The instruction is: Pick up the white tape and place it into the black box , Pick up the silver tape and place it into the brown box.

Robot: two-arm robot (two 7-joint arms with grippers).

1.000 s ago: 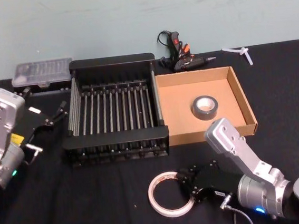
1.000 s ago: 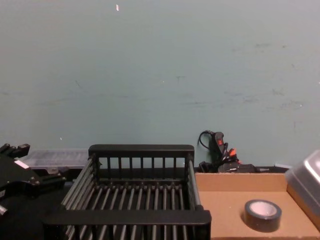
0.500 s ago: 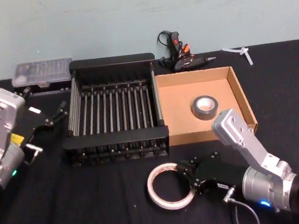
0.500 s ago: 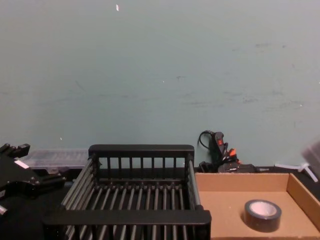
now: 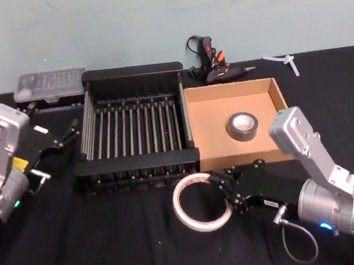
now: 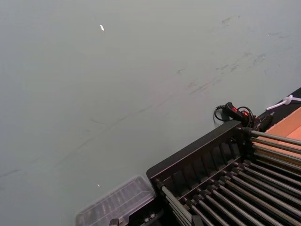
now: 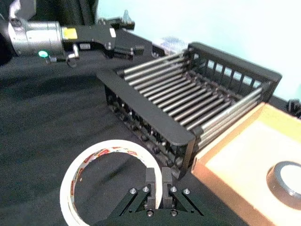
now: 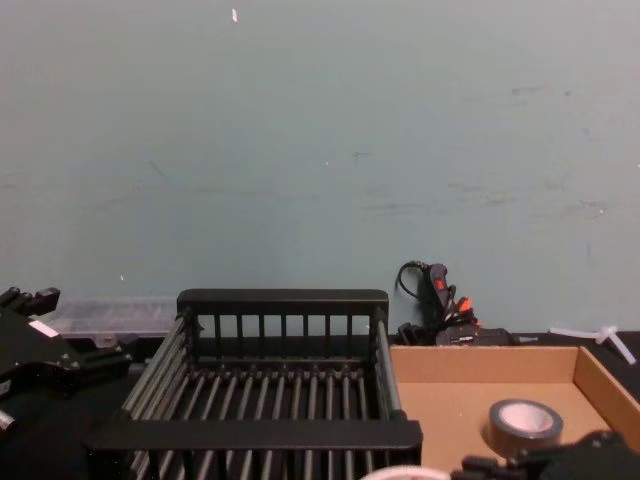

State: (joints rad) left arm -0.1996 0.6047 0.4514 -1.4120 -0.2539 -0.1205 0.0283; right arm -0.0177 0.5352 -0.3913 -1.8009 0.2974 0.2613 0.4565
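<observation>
Around the boxes: a clear plastic compartment case [image 5: 49, 85] is lying behind the black slatted plastic crate's [image 5: 131, 76] left rear corner; a black-and-orange glue gun with a coiled cord [image 5: 213, 66] is lying behind the shallow brown cardboard tray [image 5: 284, 108]; a small white plastic piece [image 5: 283, 61] is sitting far right on the black worktop [image 5: 81, 242].
In the way: the crate's thick near rim [image 7: 141, 110] is standing between the large thin white tape ring [image 5: 199, 202] and the crate's slatted bottom.
Right hand [image 5: 225, 190]: reaching leftward in front of the tray, its fingers are pressing together on the ring's right edge, holding it tilted just before the crate's near right corner.
Small thick grey-silver tape roll [image 5: 243, 127]: lying flat inside the brown tray.
Left hand [image 5: 75, 128]: hanging beside the crate's left wall; its fingers are spread wide.
</observation>
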